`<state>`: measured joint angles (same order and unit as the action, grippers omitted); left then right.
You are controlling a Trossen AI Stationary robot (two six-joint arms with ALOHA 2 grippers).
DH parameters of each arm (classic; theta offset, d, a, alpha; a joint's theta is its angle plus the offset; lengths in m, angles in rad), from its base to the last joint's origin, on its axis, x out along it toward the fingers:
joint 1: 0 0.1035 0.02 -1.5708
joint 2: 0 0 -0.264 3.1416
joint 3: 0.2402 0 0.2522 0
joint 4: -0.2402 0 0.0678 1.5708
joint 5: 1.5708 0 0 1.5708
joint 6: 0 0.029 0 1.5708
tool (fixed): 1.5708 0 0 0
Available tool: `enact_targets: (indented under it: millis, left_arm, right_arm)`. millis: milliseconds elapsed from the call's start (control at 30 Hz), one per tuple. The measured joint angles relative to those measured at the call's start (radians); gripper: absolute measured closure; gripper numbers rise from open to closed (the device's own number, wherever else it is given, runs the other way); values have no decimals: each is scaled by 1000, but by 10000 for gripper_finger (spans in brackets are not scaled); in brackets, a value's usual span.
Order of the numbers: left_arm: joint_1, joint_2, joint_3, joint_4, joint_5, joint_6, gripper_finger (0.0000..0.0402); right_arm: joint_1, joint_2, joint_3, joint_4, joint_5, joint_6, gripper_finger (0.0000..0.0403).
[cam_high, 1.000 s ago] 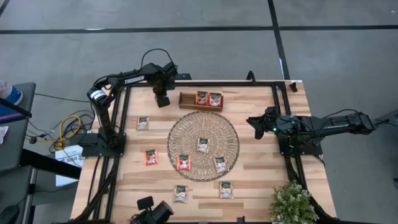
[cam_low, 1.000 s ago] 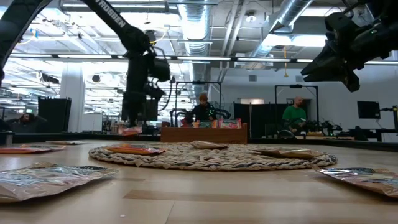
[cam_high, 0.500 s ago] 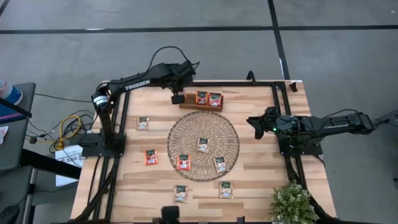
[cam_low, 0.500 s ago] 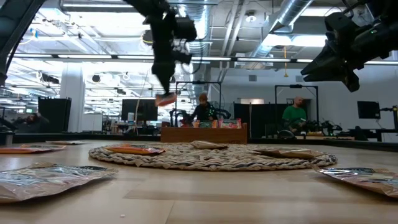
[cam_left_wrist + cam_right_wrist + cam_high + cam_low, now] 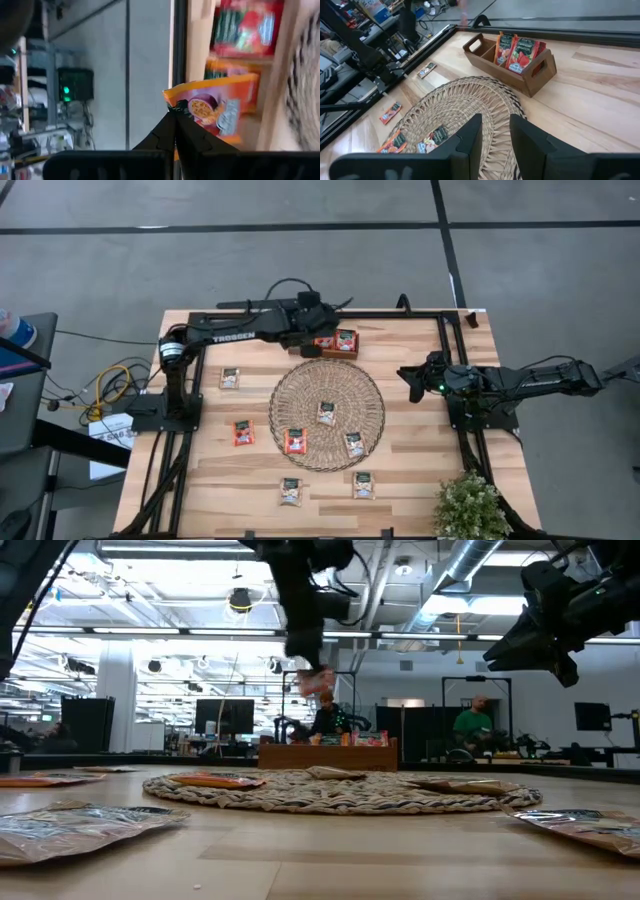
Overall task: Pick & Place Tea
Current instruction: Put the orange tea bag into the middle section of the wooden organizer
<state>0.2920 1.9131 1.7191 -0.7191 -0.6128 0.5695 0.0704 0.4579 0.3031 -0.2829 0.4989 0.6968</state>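
An orange tea sachet [image 5: 212,107] hangs pinched by one corner in the left tool [image 5: 176,116], whose fingers are pressed together on it. In the low view it dangles in the air [image 5: 317,681] above the wooden tray [image 5: 328,754]; from above, the left tool [image 5: 311,348] sits over the tray's end nearer the left edge of the worktop. Holding it by a corner lets the flat packet hang edge-down, which looks suited to slipping it upright into a compartment.

The tray [image 5: 350,355] stands near the far edge of the worktop and already holds two sachets standing on edge, one of them red-fronted [image 5: 346,339]. The end compartment under the tool seems to be the one to fill, though the arm hides it from above.

Just in front of the tray lies the round woven mat [image 5: 300,380], with three sachets flat on it, among them a red-orange one [image 5: 294,441]. More sachets lie on the bare worktop [image 5: 420,450]: one toward the left edge [image 5: 230,377], another red-orange one [image 5: 243,432], and two near the front edge [image 5: 291,491].

The right tool [image 5: 409,374] waits near the right edge, clear of the mat, its fingers [image 5: 470,137] spread apart and holding nothing.
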Motion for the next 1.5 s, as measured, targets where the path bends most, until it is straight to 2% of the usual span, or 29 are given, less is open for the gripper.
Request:
enact_targets:
  millis: [333, 500, 767, 1500]
  left_arm:
    - [-19, 134, -1, 107, -44, 120, 401]
    - [-19, 162, 0, 176, -36, 122, 401]
    - [-19, 229, -1, 169, -39, 118, 401]
    - [23, 246, -1, 175, -62, 69, 401]
  right_arm:
    - [0, 0, 0, 0, -1, 3, 310]
    - [-1, 0, 0, 0, 0, 3, 310]
    - [-1, 7, 0, 2, 1, 3, 310]
    - [-1, 7, 0, 0, -1, 3, 310]
